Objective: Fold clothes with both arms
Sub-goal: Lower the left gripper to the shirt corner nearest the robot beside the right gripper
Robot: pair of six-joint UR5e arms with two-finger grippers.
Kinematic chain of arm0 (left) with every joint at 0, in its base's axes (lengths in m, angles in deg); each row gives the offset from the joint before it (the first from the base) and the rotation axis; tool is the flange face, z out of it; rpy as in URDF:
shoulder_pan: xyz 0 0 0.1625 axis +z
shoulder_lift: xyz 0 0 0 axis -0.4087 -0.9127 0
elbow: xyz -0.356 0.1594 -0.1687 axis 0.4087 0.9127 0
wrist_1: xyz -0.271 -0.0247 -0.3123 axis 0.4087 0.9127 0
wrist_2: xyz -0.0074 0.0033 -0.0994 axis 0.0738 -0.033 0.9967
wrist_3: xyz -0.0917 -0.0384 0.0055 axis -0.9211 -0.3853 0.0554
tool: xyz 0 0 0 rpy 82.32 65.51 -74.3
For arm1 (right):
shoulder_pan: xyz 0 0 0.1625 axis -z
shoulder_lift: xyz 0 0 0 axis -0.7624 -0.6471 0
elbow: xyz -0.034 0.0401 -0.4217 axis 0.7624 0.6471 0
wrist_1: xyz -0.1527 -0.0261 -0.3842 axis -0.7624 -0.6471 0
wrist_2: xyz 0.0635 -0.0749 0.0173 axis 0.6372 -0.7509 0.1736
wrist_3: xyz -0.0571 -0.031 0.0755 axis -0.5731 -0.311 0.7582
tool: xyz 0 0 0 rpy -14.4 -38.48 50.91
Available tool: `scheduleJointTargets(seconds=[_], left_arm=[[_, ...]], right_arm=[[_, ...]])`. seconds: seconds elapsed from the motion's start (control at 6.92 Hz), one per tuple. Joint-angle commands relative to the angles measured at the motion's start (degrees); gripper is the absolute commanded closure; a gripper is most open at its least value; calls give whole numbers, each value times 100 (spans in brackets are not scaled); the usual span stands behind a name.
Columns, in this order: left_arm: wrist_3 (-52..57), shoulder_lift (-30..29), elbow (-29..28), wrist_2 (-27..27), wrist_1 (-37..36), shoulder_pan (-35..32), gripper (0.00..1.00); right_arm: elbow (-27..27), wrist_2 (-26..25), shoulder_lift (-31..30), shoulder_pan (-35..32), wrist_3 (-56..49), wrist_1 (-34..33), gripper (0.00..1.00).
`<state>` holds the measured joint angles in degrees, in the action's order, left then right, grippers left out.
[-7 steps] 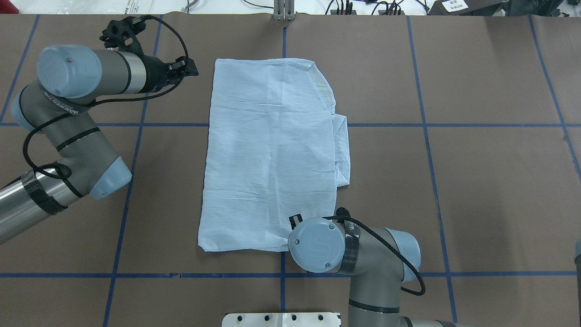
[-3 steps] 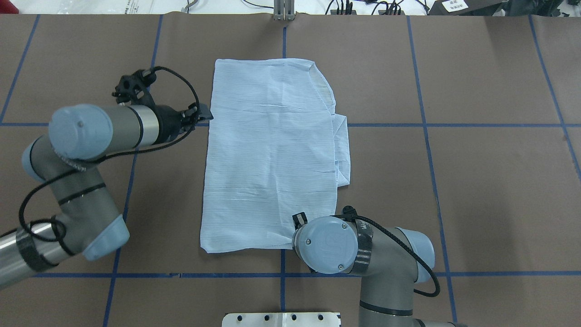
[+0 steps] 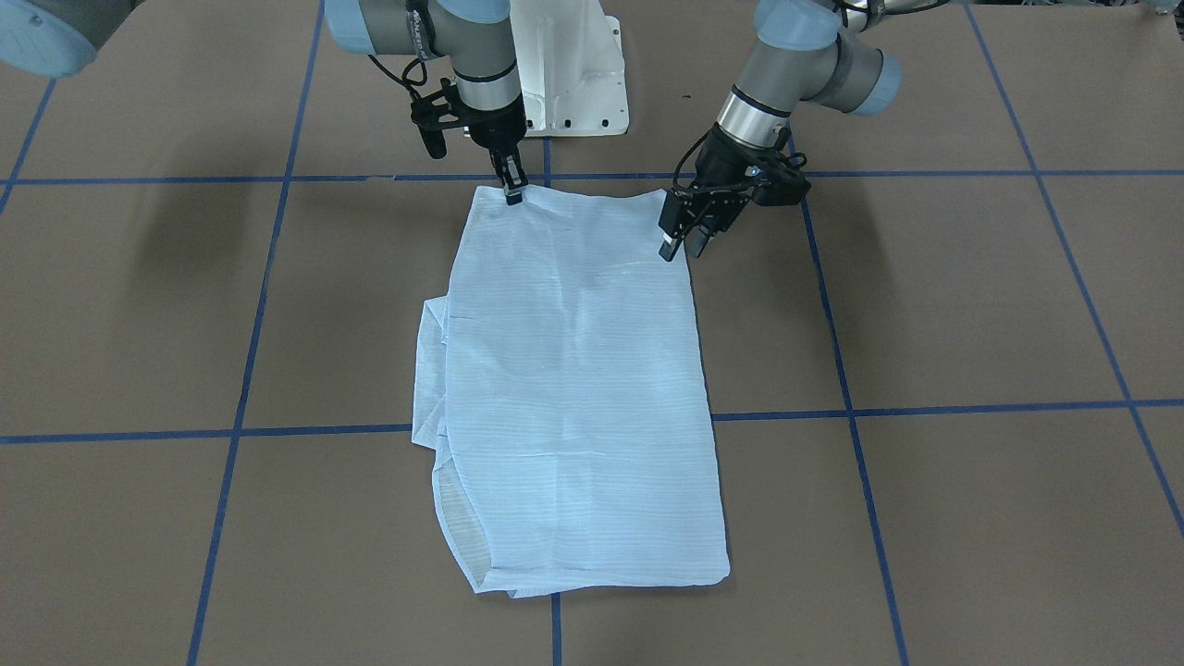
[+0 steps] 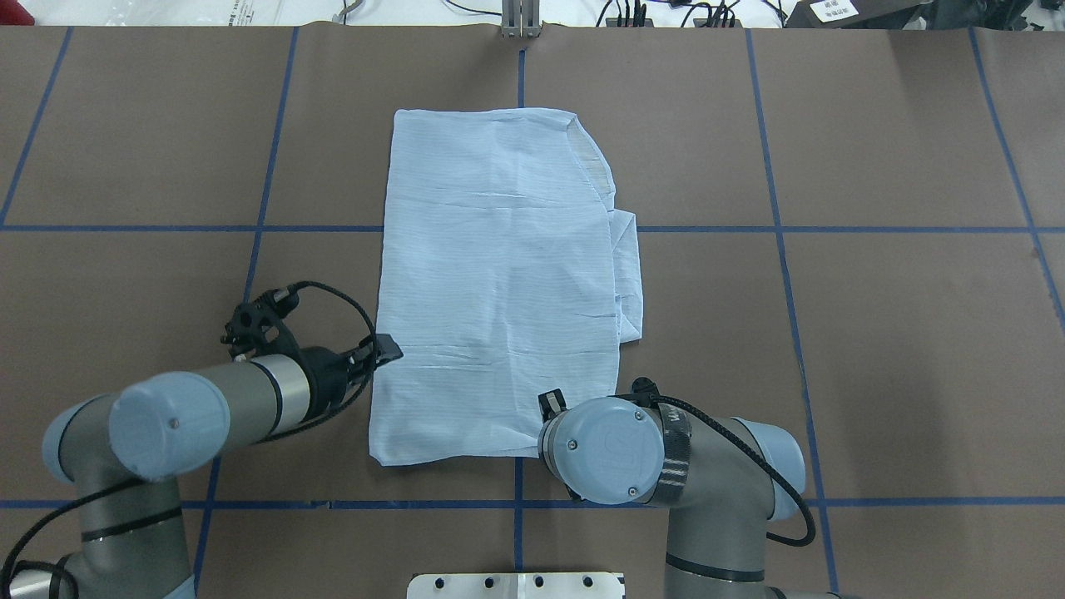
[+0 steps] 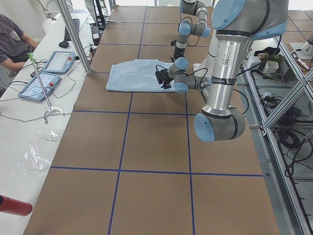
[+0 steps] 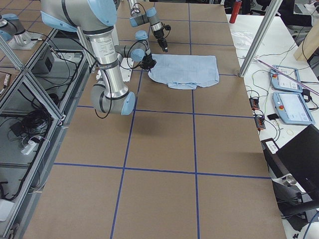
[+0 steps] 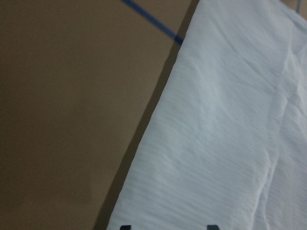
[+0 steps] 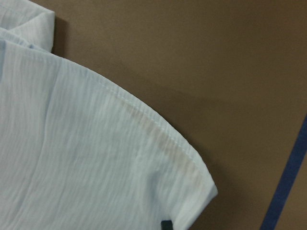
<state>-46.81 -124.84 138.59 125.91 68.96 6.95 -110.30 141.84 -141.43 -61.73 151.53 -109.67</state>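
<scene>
The light-blue striped shirt (image 4: 499, 274) lies folded into a long rectangle in the middle of the brown table, collar end far from me, a sleeve fold sticking out on its right side. My left gripper (image 4: 387, 348) is open and low at the shirt's left edge near the near hem; the front view (image 3: 680, 248) shows its fingers apart, and the left wrist view shows the shirt (image 7: 225, 134) under them. My right gripper (image 3: 513, 190) is shut on the shirt's near right corner; in the overhead view it is hidden under its wrist. The right wrist view shows that hem corner (image 8: 144, 158).
The white pedestal base (image 3: 564, 74) stands just behind the near hem. Blue tape lines (image 4: 782, 229) divide the table into squares. A metal post (image 4: 520, 21) stands at the far edge. An operator's bench with tablets (image 5: 49, 61) lies beyond the far side.
My left arm has swung from the shirt's far left corner back along its left edge to near the near hem. My right arm has lifted slightly, with the hem corner following.
</scene>
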Motion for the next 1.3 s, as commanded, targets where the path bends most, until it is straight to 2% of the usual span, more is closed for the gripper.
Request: scheduleJointTargets(seconds=[0.0,0.58,0.72,1.01,1.16], left_arm=[[-685,205,348,-291,-560,738,40],[-714,214,269,-362,-614,812,41],[-740,214,260,-362,-614,847,51],[-767,214,251,-371,-614,864,100],[-767,205,269,-362,-614,864,100]], right_arm=[[-19,0,8,1,-9,0,100],[-19,0,8,1,-26,0,100],[-19,0,8,1,-26,0,100],[-11,0,9,1,-26,0,100],[-19,0,8,1,-26,0,100]])
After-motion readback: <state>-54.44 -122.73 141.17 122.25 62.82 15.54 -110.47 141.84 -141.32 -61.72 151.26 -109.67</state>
